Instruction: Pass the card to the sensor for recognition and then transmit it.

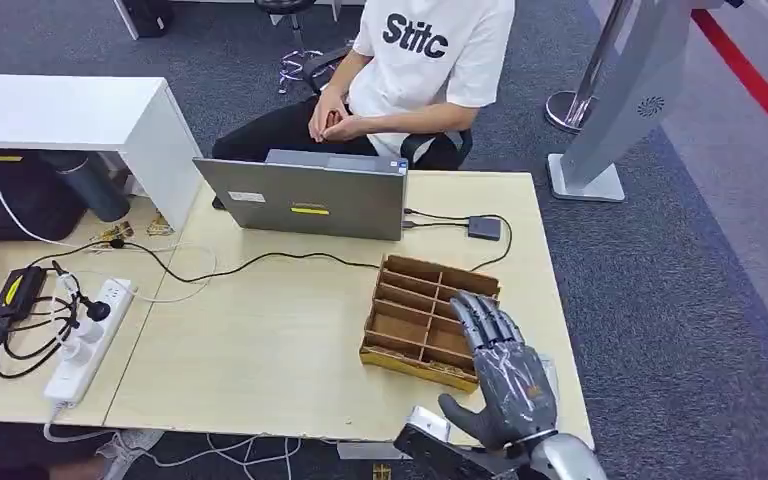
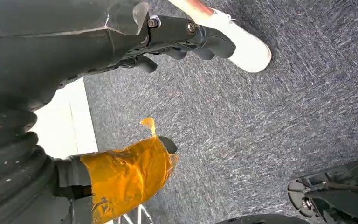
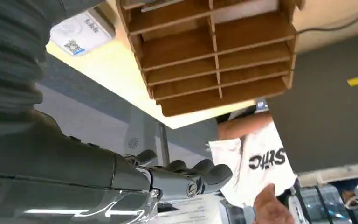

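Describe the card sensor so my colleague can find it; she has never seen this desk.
Start at the grey laptop on the wooden table. Follow the black cable from its right side to the sensor, a small dark flat box lying beyond the divided wooden tray. Nothing else there is so small, dark and flat.

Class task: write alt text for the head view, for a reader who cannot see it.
The robot's right hand, fingers spread and holding nothing, reaches over the near right corner of a wooden divided tray on a pale table. Beyond it stands a grey laptop, with a seated person behind it; a power strip lies at left.
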You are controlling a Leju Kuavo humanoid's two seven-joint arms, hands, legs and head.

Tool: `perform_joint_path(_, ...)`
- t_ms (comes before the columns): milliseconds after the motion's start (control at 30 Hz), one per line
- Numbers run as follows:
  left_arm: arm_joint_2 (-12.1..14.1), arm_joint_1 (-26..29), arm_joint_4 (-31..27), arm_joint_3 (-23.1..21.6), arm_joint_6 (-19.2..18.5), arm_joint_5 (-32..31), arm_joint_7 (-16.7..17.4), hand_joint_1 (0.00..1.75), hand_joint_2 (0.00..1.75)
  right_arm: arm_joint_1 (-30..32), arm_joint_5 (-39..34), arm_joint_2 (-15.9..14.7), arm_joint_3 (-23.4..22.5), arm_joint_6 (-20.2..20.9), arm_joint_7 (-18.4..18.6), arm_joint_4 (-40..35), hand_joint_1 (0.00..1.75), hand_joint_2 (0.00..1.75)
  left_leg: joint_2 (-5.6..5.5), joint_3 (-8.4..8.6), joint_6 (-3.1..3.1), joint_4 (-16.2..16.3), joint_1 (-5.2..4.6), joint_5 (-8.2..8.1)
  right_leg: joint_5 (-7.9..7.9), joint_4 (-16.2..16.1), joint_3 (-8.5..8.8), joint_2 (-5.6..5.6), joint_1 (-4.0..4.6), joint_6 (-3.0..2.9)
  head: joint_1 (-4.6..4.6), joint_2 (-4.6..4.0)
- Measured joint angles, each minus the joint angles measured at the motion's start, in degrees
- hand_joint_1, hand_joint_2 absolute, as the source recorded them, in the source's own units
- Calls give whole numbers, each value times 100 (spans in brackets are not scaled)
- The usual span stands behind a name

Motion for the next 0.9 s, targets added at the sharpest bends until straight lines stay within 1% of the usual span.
perform_joint_path(267,9,-6,0,0,28,2,2,0,175,-105,-11,-151,260,15,235,495,0,175,2,1,0,0,0,0,0,0,0,1,0,0,0,0)
perform_joint_path(333,13,-11,0,0,42,0,2,0,175,-139,147,-184,308,-7,383,599,0,175,1,0,0,0,0,0,0,0,1,1,0,0,2,0)
perform_joint_path(400,20,-23,0,0,46,0,4,0,175,-207,485,-227,396,-17,573,704,0,175,2,1,0,0,0,0,1,0,0,1,0,0,2,0)
perform_joint_path(500,24,-62,2,0,61,0,17,0,175,-307,771,-271,490,-9,722,829,0,175,1,1,0,0,0,0,1,0,0,1,0,0,2,0)
perform_joint_path(900,28,-89,2,-2,74,0,20,0,175,-416,879,-306,540,-4,779,1017,0,175,1,0,0,0,0,0,0,0,0,1,0,0,2,0)
